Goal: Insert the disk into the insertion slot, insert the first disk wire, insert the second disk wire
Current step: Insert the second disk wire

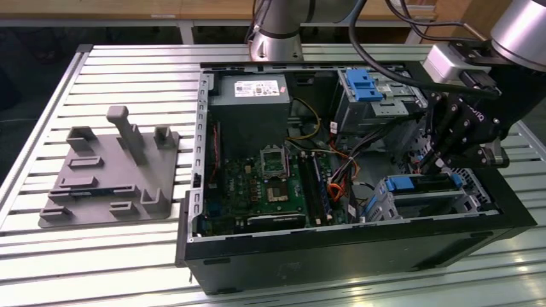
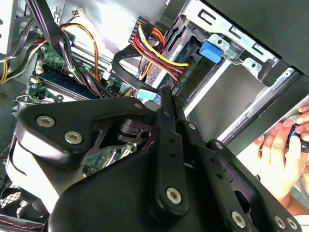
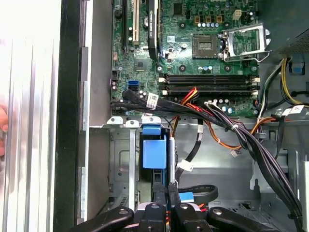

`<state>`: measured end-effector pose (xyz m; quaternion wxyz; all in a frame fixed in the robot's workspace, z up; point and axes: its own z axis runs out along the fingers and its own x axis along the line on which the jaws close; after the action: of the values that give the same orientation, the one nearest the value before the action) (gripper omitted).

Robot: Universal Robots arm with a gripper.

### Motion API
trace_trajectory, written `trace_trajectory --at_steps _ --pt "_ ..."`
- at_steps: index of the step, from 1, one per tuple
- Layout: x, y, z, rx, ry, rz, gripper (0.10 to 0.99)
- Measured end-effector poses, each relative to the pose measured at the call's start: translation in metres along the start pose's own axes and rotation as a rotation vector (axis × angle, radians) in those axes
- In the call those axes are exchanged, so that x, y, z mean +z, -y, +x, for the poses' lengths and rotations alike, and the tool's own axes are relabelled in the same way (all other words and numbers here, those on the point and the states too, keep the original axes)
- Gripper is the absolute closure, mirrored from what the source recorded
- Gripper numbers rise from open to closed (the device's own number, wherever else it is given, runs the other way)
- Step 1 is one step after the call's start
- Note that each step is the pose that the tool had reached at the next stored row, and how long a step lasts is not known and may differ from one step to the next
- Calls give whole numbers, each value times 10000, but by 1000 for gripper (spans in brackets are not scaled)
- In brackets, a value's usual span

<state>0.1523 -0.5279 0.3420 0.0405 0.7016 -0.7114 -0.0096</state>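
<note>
The arm reaches down at the right of the exterior view, its gripper black fingers pressed together, pointing downward.

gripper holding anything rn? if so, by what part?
Cannot tell. The gripper is at the rear of the disk in the insertion slot; its fingertips are hidden among cables.

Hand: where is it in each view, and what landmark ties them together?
Exterior view: hand at the exterior view's right, over the insertion slot.
Second wrist view: hand in the foreground, before the wires.
First wrist view: hand beside the blue-framed disk.
Shared landmark: green motherboard.
</note>
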Motion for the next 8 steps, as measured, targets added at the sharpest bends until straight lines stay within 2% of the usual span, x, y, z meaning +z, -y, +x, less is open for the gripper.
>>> trace_trajectory --at_steps 8 --pt "-1 9 3 -1 -2 0 945"
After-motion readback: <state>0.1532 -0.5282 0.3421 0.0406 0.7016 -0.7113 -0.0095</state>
